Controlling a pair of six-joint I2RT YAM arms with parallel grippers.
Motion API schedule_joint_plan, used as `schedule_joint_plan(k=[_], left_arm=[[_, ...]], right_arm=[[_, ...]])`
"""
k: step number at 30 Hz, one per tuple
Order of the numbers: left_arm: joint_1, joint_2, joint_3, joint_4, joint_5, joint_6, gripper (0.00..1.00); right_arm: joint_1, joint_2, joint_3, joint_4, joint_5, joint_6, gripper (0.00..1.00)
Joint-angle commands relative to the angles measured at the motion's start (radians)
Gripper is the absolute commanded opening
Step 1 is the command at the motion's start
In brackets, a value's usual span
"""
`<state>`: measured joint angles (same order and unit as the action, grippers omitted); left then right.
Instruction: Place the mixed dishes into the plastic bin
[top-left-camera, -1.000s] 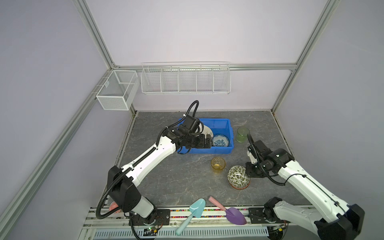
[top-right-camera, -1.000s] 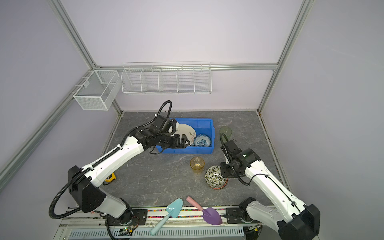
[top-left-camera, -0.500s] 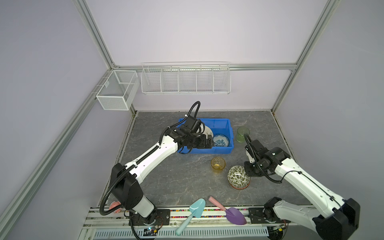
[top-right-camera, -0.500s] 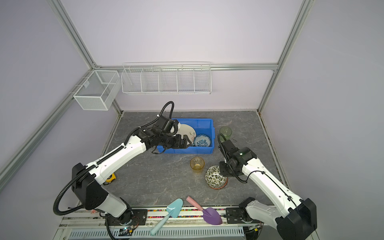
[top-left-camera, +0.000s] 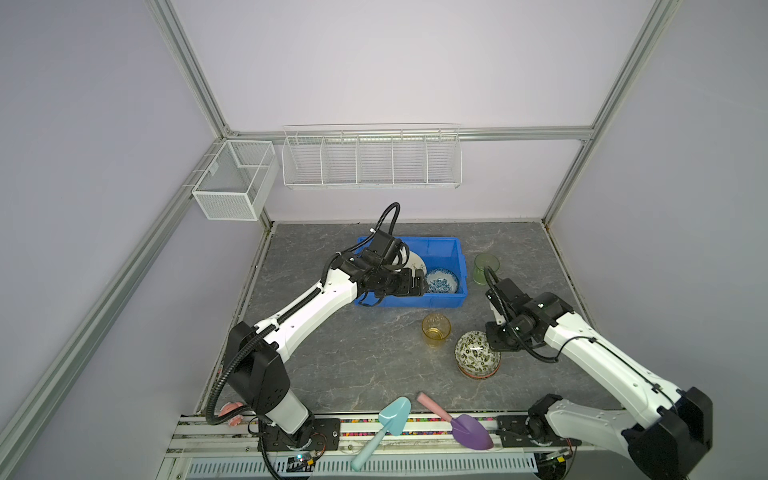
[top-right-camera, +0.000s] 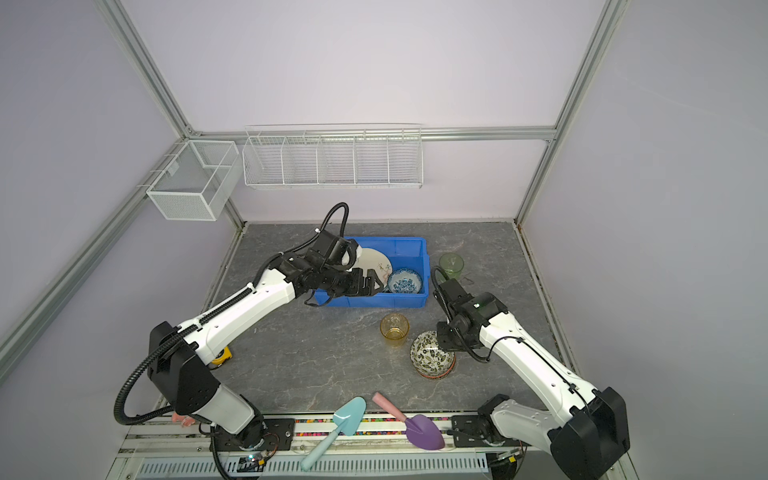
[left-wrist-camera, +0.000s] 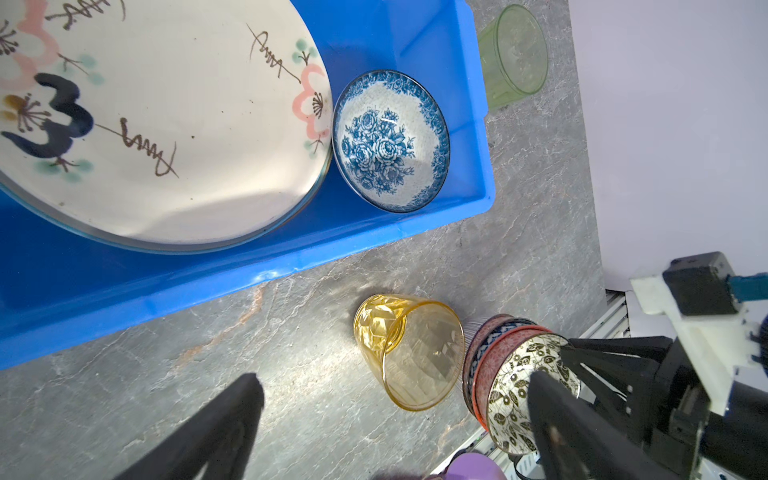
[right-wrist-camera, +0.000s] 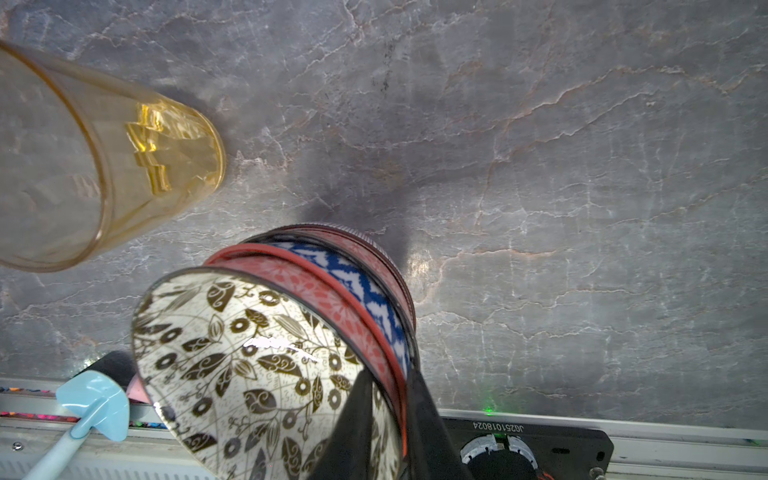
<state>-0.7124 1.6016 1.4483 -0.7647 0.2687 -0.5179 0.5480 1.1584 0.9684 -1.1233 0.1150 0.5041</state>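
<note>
Two arms: my left gripper spread empty over bin; right gripper pinches leafy bowl rim, sole hold while nested; maybe pink bowl too.

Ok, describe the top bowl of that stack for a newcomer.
Start at the blue bin; in front of it, right of the amber tumbler, stands a stack of small bowls. The leafy bowl is the topmost: white inside with dark leaves, unlike the pink bowl and blue-patterned bowl beneath.
</note>
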Motion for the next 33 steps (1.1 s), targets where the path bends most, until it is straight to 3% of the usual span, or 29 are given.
schedule_joint_plan(k=[1, 18, 33], left_arm=[[0.007, 0.015, 0.007, 0.014, 0.015, 0.013, 0.99], [0.008, 0.029, -0.006, 0.032, 0.034, 0.002, 0.99], [0.008, 0.026, -0.012, 0.031, 0.038, 0.003, 0.99]], right_arm=[[0.009, 0.006, 0.009, -0.004, 0.017, 0.019, 0.16], [0.020, -0.035, 0.055, -0.049, 0.034, 0.023, 0.12], [0.020, -0.006, 0.019, -0.032, 0.022, 0.025, 0.34]])
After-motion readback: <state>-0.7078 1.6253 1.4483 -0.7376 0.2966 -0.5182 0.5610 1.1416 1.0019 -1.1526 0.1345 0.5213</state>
